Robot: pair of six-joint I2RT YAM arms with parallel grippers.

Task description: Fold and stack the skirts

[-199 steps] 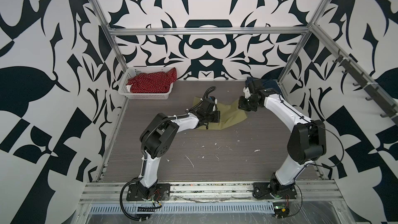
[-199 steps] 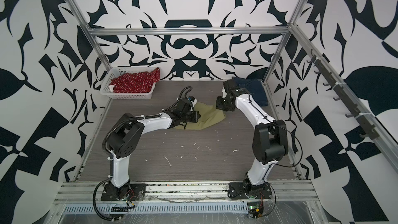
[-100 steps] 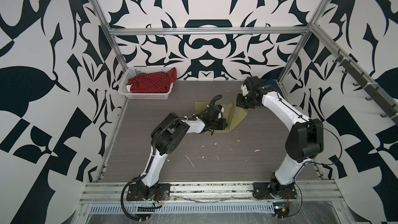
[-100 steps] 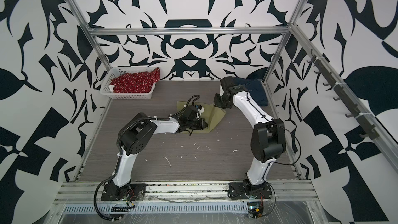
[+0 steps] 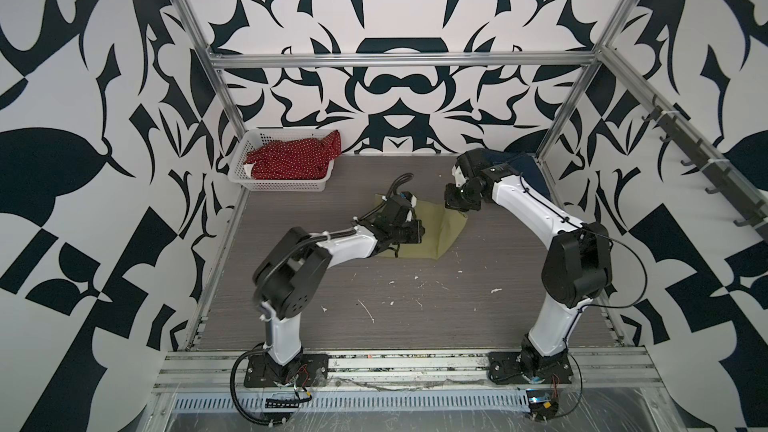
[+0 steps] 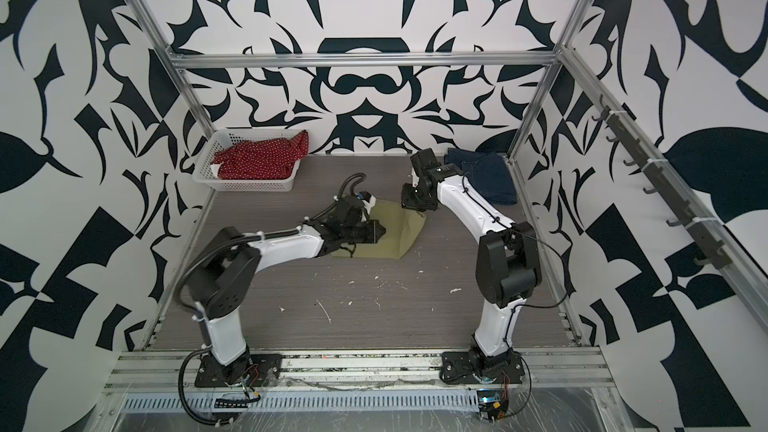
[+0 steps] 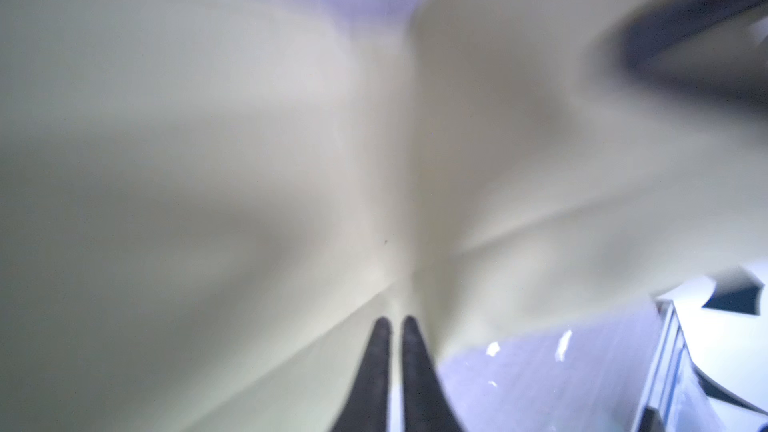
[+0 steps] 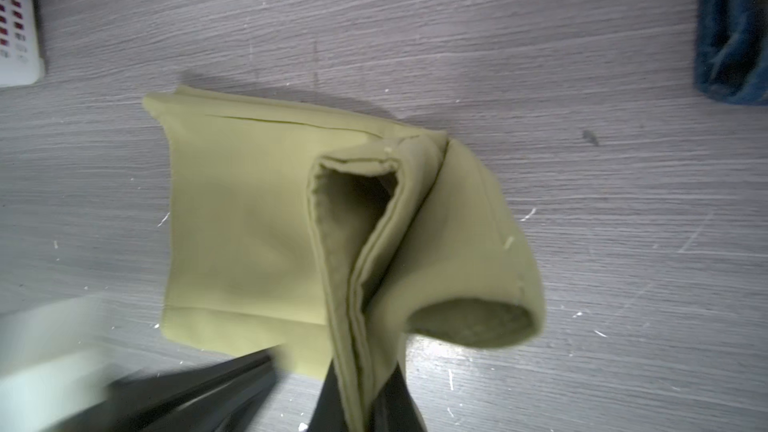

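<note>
Olive-green skirt is laid mid-table, part-folded, between the two arms; it is seen in both top views.

Right gripper is clamped on the skirt's far right corner. In the right wrist view a ridge of stacked layers is seen running off the flat panel and straight down between the fingers. A loop of cloth bulges open just beside them. The rest of the skirt is spread flat on the table, away from those jaws toward the left arm.

Left gripper is set low over the skirt's left part. Its fingers are shown nearly together with a thin slit between. That view is blurred, so whether cloth is nipped cannot be told.

Key relation: the corner is held at the right end and the free cloth lies left and nearward of it. The fold is judged to be carried right to left, so the right arm is the one placed for it. The left gripper sits in that path. The long axis cannot be read, as the left side is covered by the left arm.

Denim skirt is laid folded at the far right corner, well apart from the olive one; the right arm is nearer. Red polka-dot skirt is bunched in the basket at far left, not yet folded; the left arm is nearer.
</note>
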